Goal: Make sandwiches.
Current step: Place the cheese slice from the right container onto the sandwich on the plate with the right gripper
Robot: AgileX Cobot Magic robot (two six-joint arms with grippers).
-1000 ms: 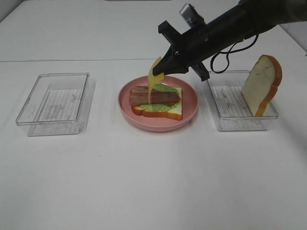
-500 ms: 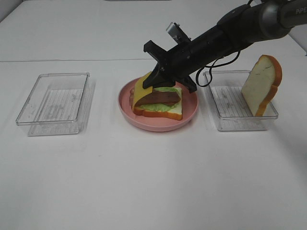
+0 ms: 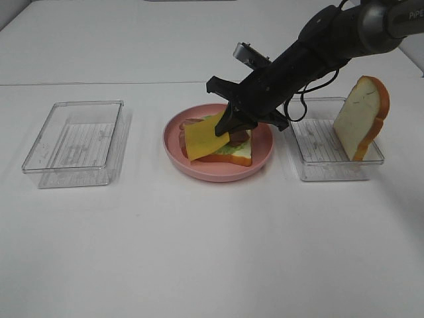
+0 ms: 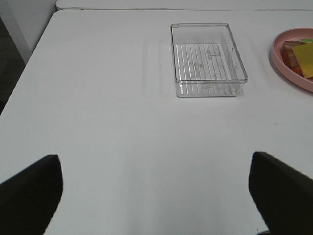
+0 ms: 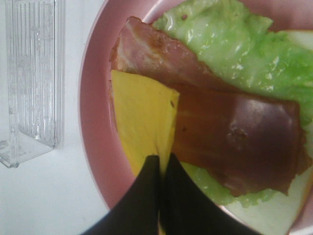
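Note:
On the pink plate (image 3: 173,150) lies a bread slice with green lettuce (image 3: 233,148) and brown bacon (image 5: 230,139). My right gripper (image 3: 225,127) is shut on the yellow cheese slice (image 3: 202,139) and holds it low over the stack's left part, draped toward the plate's rim. In the right wrist view the fingertips (image 5: 150,169) pinch the cheese (image 5: 142,120) beside the bacon. A second bread slice (image 3: 361,116) leans upright in the right clear tray (image 3: 317,147). My left gripper (image 4: 156,188) is open over bare table, its two fingers wide apart.
An empty clear tray (image 3: 76,140) stands at the left; it also shows in the left wrist view (image 4: 208,59). The plate's edge (image 4: 286,61) shows at that view's side.
My right gripper has come down and swung over the plate, bringing the cheese from hanging above the stack to lying on its left part. The left arm has not moved.

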